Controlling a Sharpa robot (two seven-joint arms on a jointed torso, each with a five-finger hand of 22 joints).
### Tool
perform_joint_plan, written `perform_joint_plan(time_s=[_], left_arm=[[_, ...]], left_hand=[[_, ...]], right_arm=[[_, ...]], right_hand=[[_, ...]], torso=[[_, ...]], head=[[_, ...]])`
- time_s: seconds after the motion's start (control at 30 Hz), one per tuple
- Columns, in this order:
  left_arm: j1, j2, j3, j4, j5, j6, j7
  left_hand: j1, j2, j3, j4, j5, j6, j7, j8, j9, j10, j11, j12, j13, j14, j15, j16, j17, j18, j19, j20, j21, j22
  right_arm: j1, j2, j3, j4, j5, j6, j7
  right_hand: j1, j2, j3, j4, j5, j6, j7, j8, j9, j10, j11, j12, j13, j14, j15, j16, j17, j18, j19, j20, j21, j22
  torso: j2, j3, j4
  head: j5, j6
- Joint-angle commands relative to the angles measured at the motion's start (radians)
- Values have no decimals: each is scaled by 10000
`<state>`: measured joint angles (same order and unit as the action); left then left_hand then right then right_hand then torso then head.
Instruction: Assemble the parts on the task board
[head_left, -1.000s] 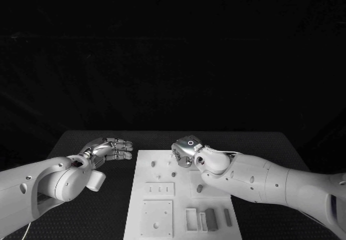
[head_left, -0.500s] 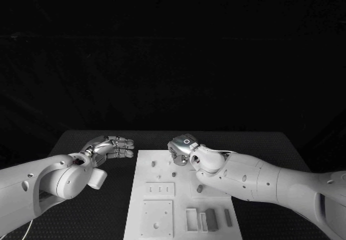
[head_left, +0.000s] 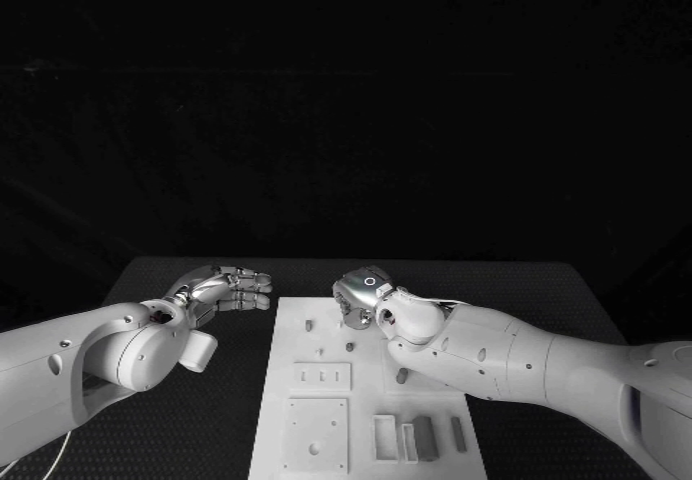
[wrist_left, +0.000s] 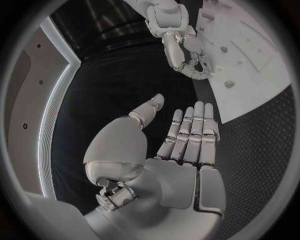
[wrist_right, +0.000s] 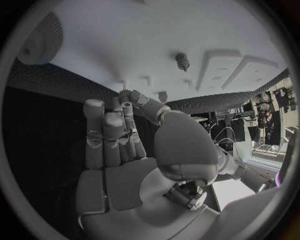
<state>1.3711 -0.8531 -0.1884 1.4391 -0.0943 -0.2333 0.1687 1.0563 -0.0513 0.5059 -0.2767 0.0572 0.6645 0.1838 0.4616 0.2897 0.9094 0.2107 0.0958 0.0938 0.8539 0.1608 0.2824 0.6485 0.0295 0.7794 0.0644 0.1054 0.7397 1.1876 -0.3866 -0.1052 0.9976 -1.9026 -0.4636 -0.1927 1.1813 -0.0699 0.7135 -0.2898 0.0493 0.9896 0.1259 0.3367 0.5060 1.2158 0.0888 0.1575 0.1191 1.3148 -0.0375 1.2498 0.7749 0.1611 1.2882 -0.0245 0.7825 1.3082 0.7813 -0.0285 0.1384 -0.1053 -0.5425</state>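
The white board (head_left: 368, 395) lies flat in the middle of the black desk (head_left: 541, 290). The left hand (head_left: 224, 288) is over the desk just beside the board's far left corner, not touching the board. Its wrist view shows the fingers (wrist_left: 190, 135) straight and side by side, the thumb out to the side, and nothing in the palm. The right hand (head_left: 361, 297) is over the far end of the board, with its fingers pointing down at it. In the right wrist view the fingers (wrist_right: 106, 135) are close together and a bit bent, with the thumb leaning toward their tips near the board. I cannot tell if it pinches something small there. The left wrist view shows the right hand (wrist_left: 190, 62) too, fingers curled down by the board's edge. Small parts are on the board: a short peg (head_left: 348, 348) stands near the middle, another little one (head_left: 306, 326) stands near the far left, and a dark peg (head_left: 401, 376) stands just beside the right arm. At the near end some long bars (head_left: 421, 438) lie side by side. Two square plates (head_left: 319, 378) with little marks sit on the left half of the board, one behind the other.
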Motion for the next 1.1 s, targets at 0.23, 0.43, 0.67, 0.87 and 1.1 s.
perform_joint_plan(time_s=[0.23,0.43,0.67,0.87,1.1], left_arm=[[83,36,12,66,-56,141,79],[107,28,12,78,-60,142,71],[121,40,12,76,-61,147,68],[123,44,12,68,-61,142,66],[128,42,12,72,-61,145,66]], left_hand=[[-82,11,-37,-8,-47,-23,419,-47,-14,33,60,-44,-17,11,52,-44,19,-54,50,14,-37,-16],[-85,8,-38,-7,-47,-22,420,-50,-14,36,61,-49,-19,11,52,-47,21,-54,52,14,-40,-17],[-87,2,-40,-8,-47,-24,423,-55,-14,36,62,-56,-21,11,53,-50,23,-54,52,15,-44,-18],[-89,-1,-40,-7,-47,-26,427,-61,-14,36,64,-64,-23,11,53,-54,25,-55,54,15,-49,-18],[-89,-1,-39,-7,-47,-27,429,-65,-14,37,65,-70,-25,12,53,-58,27,-54,55,15,-53,-19]], right_arm=[[-1,142,1,-248,30,90,103],[-5,178,0,-331,115,241,85],[-13,239,-1,-386,194,334,156],[-20,293,-4,-427,346,442,297],[-29,277,-6,-404,446,562,364]], right_hand=[[93,27,73,5,42,85,-10,31,17,498,-212,-16,249,-5,-69,50,-18,1007,31,1,52,216],[87,27,76,5,42,85,-9,28,17,498,-211,-20,252,-6,-68,54,-22,1007,29,2,54,216],[78,30,78,7,42,83,-8,25,17,496,-210,-25,254,-9,-67,58,-27,1007,25,3,55,215],[64,37,84,8,42,75,-4,16,16,490,-207,-35,257,-15,-64,62,-37,1007,16,6,55,214],[52,46,90,7,42,70,-1,9,16,486,-204,-45,261,-21,-61,66,-47,1007,8,8,55,213]], torso=[[17,-3,-12],[28,2,-23],[25,-5,-35],[30,-9,-39],[39,-9,-44]], head=[[53,-33],[66,-55],[77,-79],[88,-95],[112,-109]])
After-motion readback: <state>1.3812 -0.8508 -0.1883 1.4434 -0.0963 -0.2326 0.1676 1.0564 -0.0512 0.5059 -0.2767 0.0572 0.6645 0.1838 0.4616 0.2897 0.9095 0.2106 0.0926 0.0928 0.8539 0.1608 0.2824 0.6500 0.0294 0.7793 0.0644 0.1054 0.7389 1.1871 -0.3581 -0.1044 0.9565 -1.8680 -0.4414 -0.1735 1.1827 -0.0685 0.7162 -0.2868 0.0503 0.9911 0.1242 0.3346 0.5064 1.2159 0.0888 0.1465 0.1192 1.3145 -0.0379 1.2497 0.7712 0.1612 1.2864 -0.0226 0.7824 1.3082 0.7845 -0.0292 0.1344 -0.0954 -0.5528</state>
